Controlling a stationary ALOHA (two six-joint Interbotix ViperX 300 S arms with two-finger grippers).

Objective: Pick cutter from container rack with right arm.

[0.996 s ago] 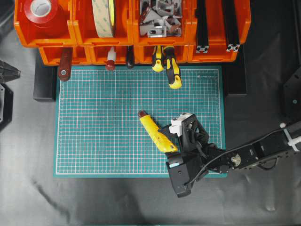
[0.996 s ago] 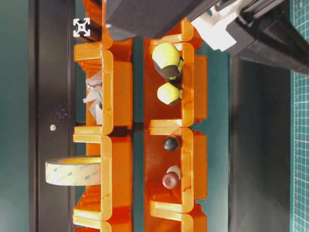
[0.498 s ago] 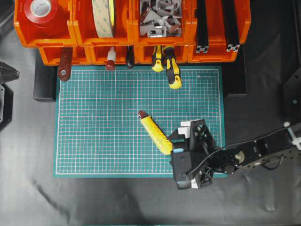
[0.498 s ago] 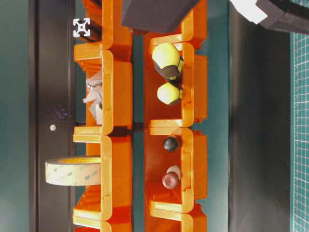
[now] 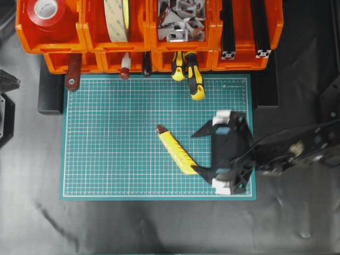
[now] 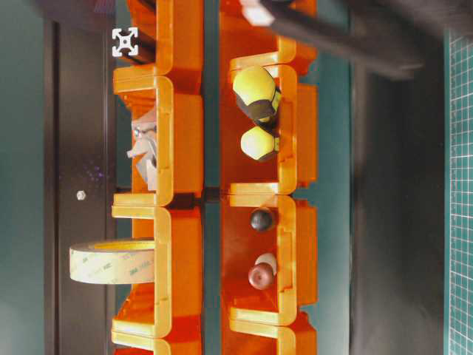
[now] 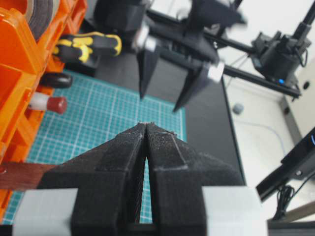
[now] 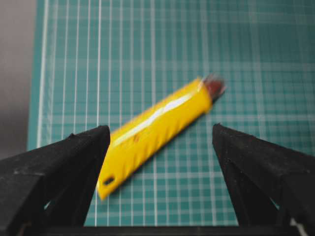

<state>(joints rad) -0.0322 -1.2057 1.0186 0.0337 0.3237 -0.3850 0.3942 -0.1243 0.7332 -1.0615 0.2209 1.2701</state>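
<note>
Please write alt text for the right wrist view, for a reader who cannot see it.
A yellow cutter lies diagonally on a green gridded cutting mat, its dark end pointing upper right. Two black fingers of the open right gripper frame it from the lower corners, not holding it.

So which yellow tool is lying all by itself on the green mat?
The cutter, plain yellow with a dark tip, lies alone on the green mat. The striped screwdrivers poke out of the orange rack.

Overhead: straight down on the green mat [image 5: 133, 149] and container rack [image 5: 149, 37]. Table-level: close, rotated sideways, facing the same rack's bins. Left wrist: raised, across the mat. Right wrist: near, down onto the mat.
</note>
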